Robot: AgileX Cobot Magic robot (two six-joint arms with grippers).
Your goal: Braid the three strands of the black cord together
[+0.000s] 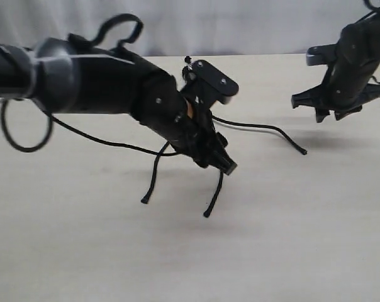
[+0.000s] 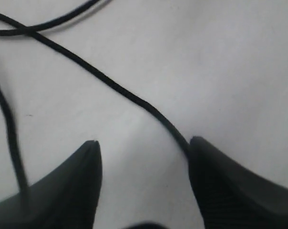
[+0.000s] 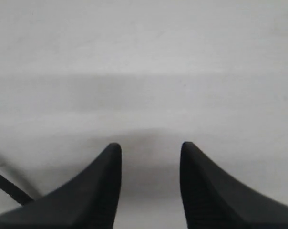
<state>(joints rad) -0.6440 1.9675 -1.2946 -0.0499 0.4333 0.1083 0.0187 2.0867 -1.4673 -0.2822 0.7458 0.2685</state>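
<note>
Curving across pale tabletop [image 1: 303, 239], thin matte strands [image 1: 253, 126]

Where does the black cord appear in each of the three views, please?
Exterior view: the black cord is mid-picture, its strands spreading out around the left gripper.
Left wrist view: a strand runs diagonally from upper left down to one of the open jaws.
Right wrist view: a dark line at the lower left corner may be cord; I cannot tell.
Shared landmark: the pale table, in all three.
</note>
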